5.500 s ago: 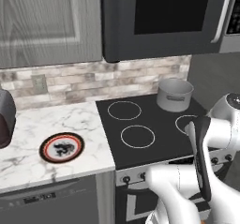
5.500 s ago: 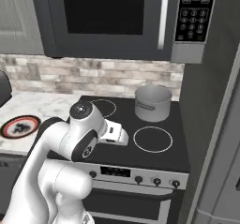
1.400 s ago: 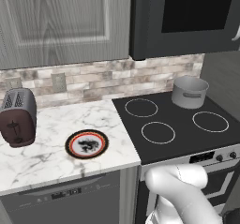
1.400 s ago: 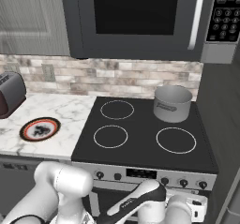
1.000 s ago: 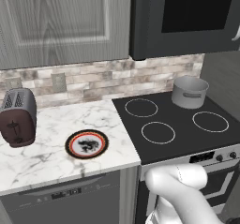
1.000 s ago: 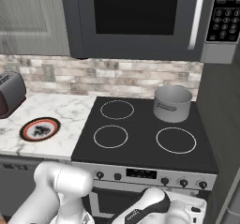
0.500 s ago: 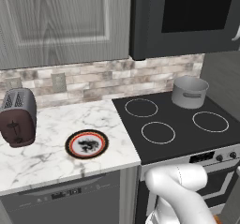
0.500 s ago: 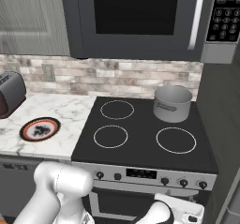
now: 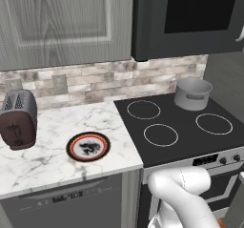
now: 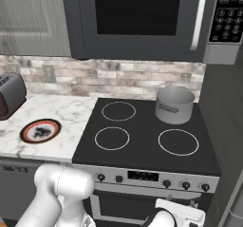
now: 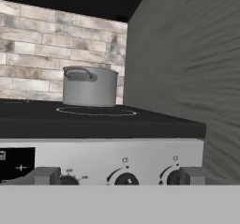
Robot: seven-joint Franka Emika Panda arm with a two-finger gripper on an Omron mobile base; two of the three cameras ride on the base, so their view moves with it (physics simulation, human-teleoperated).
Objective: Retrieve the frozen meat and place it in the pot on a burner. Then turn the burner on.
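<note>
The pot (image 10: 174,104) stands empty on the far right burner of the black cooktop (image 10: 142,140), near the brick backsplash; the frozen meat is nowhere to be made out. The pincer (image 11: 120,176) hangs low before the stove's knob row (image 11: 125,177), fingertips (image 11: 44,175) spread wide, pinching nothing. Judging by this, fetching comes first: swing toward the tall grey panel (image 11: 187,73) at right, probably the freezer, keeping clear of the knobs. Left of the stove, a marble counter (image 9: 52,150) carries a black-and-red plate (image 9: 88,146) and toaster (image 9: 18,119), under a grey cabinet.
</note>
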